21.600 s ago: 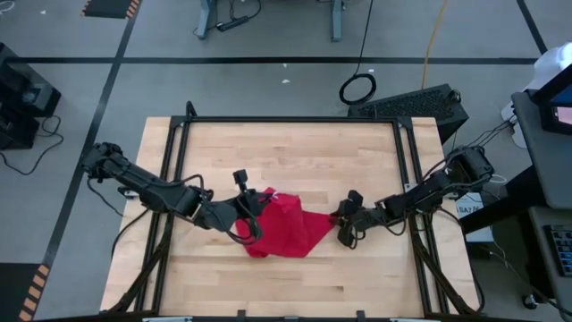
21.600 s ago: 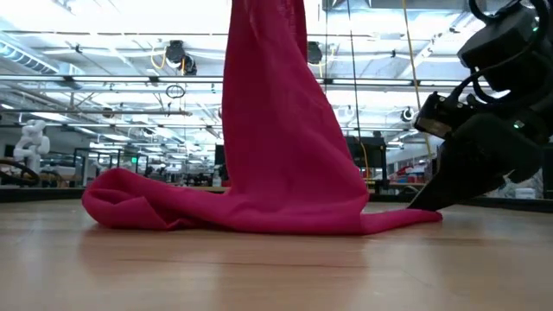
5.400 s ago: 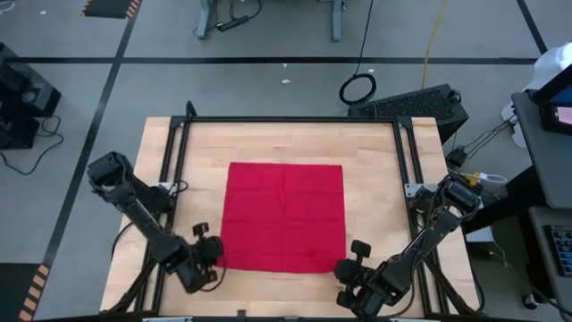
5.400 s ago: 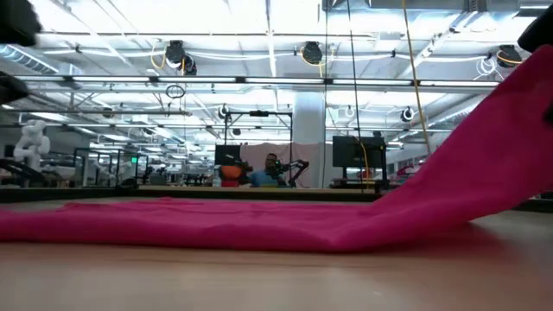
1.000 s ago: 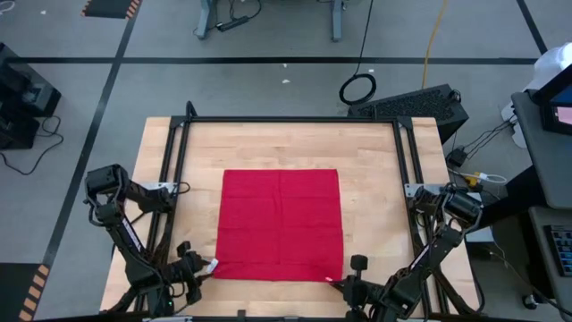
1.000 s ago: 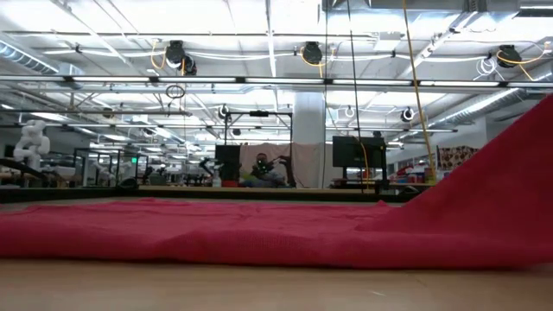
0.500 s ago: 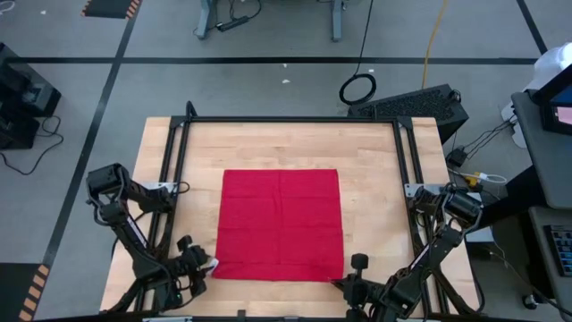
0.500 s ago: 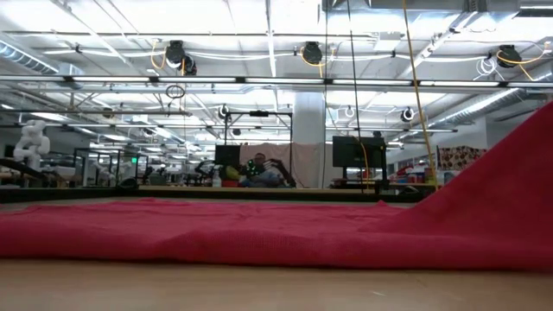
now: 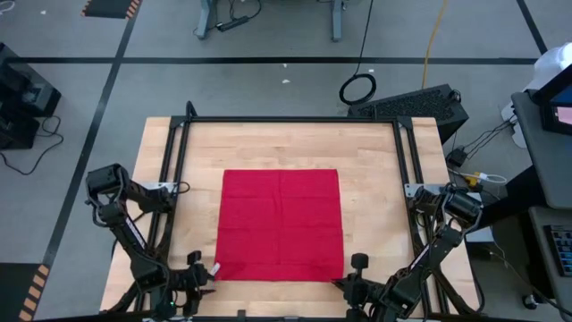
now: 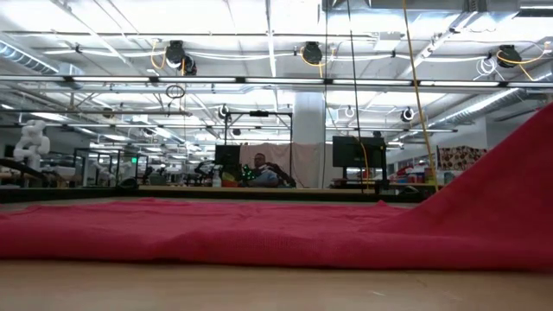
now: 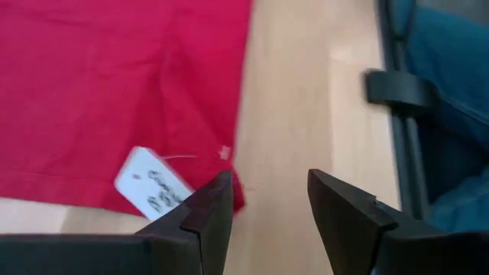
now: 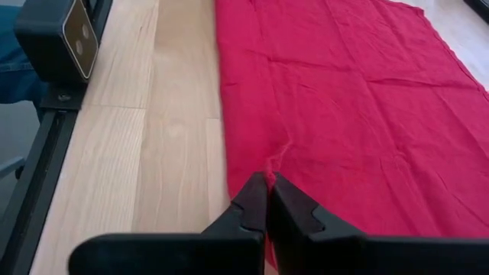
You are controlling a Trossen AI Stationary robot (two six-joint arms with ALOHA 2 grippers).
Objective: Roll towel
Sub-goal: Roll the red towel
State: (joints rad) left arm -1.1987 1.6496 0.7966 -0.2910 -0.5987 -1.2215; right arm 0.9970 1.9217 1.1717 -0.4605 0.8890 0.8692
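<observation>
Your bright red square cloth towel (image 9: 281, 224) lies spread flat mid-counter (image 9: 371, 161). Your right jaws (image 12: 267, 200) are pressed together, pinching its near corner, and in the low view that corner rises off the wood. Your left jaws (image 11: 267, 200) stand spread, empty, the white tag (image 11: 153, 183) just beside one finger. Bare pale wood runs beyond both side hems.

The right gripper (image 12: 267, 200) has its jaws pressed together, pinching the near edge of the towel (image 12: 344, 114), with a small pucker in the cloth at the tips. The red cloth spreads nearly flat, lightly creased, over the pale wooden tabletop (image 12: 179, 130). A black box with two round dots (image 12: 59, 40) stands at the tabletop's edge.
</observation>
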